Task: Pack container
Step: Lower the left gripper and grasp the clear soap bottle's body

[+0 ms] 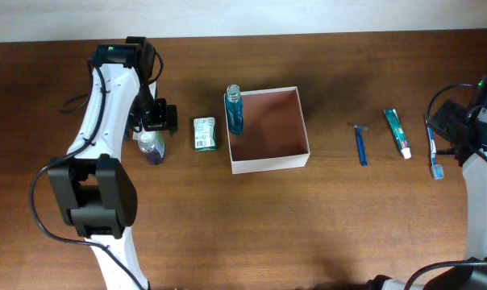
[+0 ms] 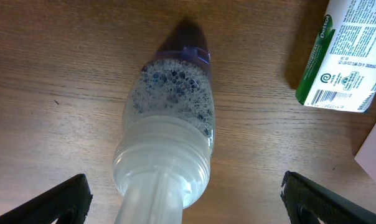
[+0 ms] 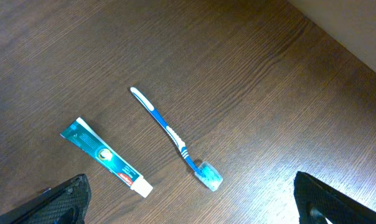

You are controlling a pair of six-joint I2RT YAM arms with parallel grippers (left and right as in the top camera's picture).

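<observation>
Left wrist view shows open left fingers flanking the foamy bottle, seemingly to grasp it; right fingers, also open, frame the toothbrush; the container sits between both pairs.

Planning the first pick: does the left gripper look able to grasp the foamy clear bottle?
Probably yes: the left gripper is open, a finger each side of the bottle; the green box sits apart.

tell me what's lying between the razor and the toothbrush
A toothpaste tube lies between the razor and the toothbrush, as the overhead view shows.
</observation>
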